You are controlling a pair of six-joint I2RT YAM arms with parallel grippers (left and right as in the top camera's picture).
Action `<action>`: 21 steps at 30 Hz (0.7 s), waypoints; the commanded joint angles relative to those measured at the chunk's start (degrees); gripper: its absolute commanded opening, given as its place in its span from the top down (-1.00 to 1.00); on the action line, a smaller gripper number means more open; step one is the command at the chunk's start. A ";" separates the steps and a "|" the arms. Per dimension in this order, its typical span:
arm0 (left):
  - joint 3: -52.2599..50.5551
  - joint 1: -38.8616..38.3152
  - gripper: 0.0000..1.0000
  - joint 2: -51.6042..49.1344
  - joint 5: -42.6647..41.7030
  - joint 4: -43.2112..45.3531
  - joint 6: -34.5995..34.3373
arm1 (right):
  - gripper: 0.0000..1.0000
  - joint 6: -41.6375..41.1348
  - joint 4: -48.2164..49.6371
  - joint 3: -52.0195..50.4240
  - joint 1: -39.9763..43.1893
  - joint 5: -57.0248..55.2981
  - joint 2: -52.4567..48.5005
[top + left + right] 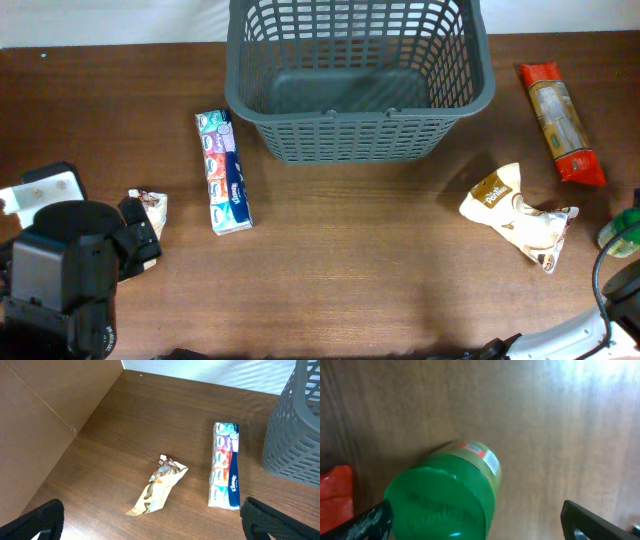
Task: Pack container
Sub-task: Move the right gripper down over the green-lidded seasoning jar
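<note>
The dark grey slotted container (355,130) stands at the back centre, with nothing showing inside; its wall also shows in the left wrist view (295,425). My left gripper (150,516) is open and empty, high over the table just short of a small beige snack wrapper (160,485), which also shows in the overhead view (152,208). A Kleenex tissue pack (225,465) lies to the wrapper's right. My right gripper (476,510) is open around a green-lidded can (442,495), with the can close to the left finger.
A white-and-brown snack bag (520,218) and a red packet (560,122) lie right of the container. The green can (622,232) stands at the right edge. The red packet's end shows in the right wrist view (335,497). A brown wall (45,415) is on the left.
</note>
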State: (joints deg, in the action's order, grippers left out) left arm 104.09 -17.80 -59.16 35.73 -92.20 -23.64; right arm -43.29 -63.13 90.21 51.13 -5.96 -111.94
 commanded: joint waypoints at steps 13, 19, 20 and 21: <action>-0.24 0.35 -0.99 -0.13 -0.42 -0.07 -0.74 | -0.97 1.49 -2.27 0.48 0.28 -0.28 -2.86; -0.24 0.35 -0.99 -0.13 -0.42 -0.07 -0.74 | -0.98 1.46 -3.06 2.12 0.28 -0.28 -2.86; -0.24 0.35 -0.99 -0.13 -0.44 -0.07 -0.74 | -0.97 1.46 -3.08 2.10 0.28 -0.28 -2.86; -0.24 0.35 -0.99 -0.13 -0.44 -0.07 -0.74 | -0.97 1.46 -3.06 2.10 0.28 -0.28 -2.86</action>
State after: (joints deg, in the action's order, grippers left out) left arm 104.09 -17.80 -59.16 35.75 -92.20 -23.64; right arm -41.82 -65.98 90.98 51.13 -5.26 -114.08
